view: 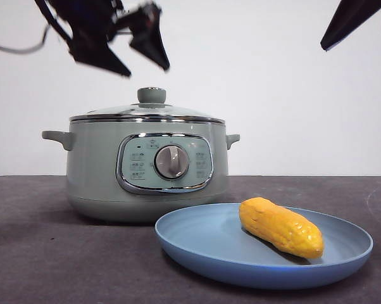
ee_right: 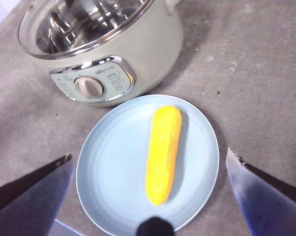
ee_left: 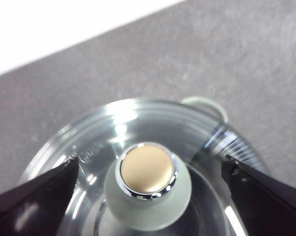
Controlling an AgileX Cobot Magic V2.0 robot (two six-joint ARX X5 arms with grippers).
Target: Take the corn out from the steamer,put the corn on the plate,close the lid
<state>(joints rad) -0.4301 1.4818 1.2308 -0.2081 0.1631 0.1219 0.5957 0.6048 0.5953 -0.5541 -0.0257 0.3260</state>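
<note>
The sage-green steamer point(view: 95, 164) stands on the dark table with its glass lid point(view: 146, 112) resting on it. My left gripper point(view: 145, 68) hangs open just above the lid's knob point(view: 151, 95), clear of it. In the left wrist view the knob point(ee_left: 148, 169) sits between the spread jaws of the left gripper point(ee_left: 150, 162). In front of the pot, the yellow corn point(view: 280, 227) lies on the light-blue plate point(view: 203, 234). My right gripper point(ee_right: 148, 155) is open high above the corn point(ee_right: 163, 152) and plate point(ee_right: 113, 162), showing as a black tip point(view: 326, 45) at the top right.
The steamer point(ee_right: 148, 54) has a side handle point(view: 57, 137) sticking out on the left and a smaller one point(view: 232, 139) on the right. The plate sits close against the pot's front. A white wall backs the table.
</note>
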